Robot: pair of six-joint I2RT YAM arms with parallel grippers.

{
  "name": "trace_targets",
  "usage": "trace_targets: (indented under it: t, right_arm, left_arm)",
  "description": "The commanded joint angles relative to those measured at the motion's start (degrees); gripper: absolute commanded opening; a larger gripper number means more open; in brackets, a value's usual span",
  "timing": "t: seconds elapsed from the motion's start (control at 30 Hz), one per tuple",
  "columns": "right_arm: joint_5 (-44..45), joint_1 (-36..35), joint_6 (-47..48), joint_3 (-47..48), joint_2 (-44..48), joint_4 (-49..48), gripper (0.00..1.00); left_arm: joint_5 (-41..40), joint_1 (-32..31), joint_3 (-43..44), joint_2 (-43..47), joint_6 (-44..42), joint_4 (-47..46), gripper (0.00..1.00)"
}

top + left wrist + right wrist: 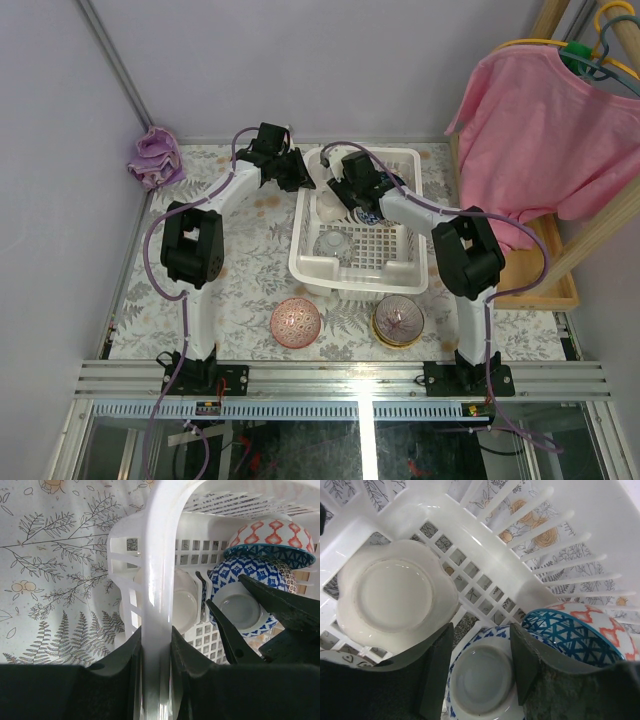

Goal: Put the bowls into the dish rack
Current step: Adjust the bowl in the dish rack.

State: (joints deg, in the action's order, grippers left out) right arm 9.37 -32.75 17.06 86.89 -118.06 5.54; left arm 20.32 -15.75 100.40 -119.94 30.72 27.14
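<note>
White plastic dish rack (pixel 345 283), mid-worktop (pixel 240 280), already holds a blue-white bowl (pixel 485 680), a red-patterned bowl (pixel 580 630) and a whitish bowl (pixel 395 595). Our right end effector (pixel 480 647) straddles the blue-white bowl's foot, jaws apart. Our left end effector (pixel 156 650) is clamped on the rack's rim. We judge two remain outside: a pink bowl (pixel 296 322) and a tan bowl (pixel 398 320).

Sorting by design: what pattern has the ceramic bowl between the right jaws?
Blue-and-white net pattern on the round ceramic bowl; best in the left wrist view.
</note>
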Motion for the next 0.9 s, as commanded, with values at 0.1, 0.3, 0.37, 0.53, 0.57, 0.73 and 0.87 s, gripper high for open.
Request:
trace_targets:
  t: [0.1,0.3,0.37,0.53,0.57,0.73,0.87]
  right_arm:
    - [-12.51,-4.61,-10.43,-0.21,-1.99,24.93,0.59]
    - [-11.81,-4.51,-11.69,3.61,1.61,26.01,0.67]
    - [-10.56,-4.23,-12.91,3.72,3.23,26.15,0.69]
    - [-11.43,-1.44,-16.85,-1.52,9.96,22.01,0.74]
    - [-11.83,-0.65,-17.4,-2.83,10.9,20.72,0.76]
    - [-17.11,3.59,-19.93,-6.4,13.19,13.96,0.79]
    - [-19.27,5.6,-21.05,-3.35,10.42,12.99,0.8]
  left_arm:
    - [-1.06,0.38,0.44,-0.37,0.13,-5.61,0.2]
    - [-1.04,0.51,0.51,-0.12,0.08,-5.45,0.2]
    - [-0.98,0.53,0.6,-0.14,0.13,-5.43,0.2]
    - [-0.39,0.61,0.76,-0.3,0.29,-5.51,0.2]
    - [-0.27,0.62,0.64,-0.22,0.37,-5.66,0.2]
    - [-0.52,0.63,0.17,-0.12,0.57,-6.21,0.22]
    - [-1.18,0.63,0.37,-0.2,0.31,-6.22,0.24]
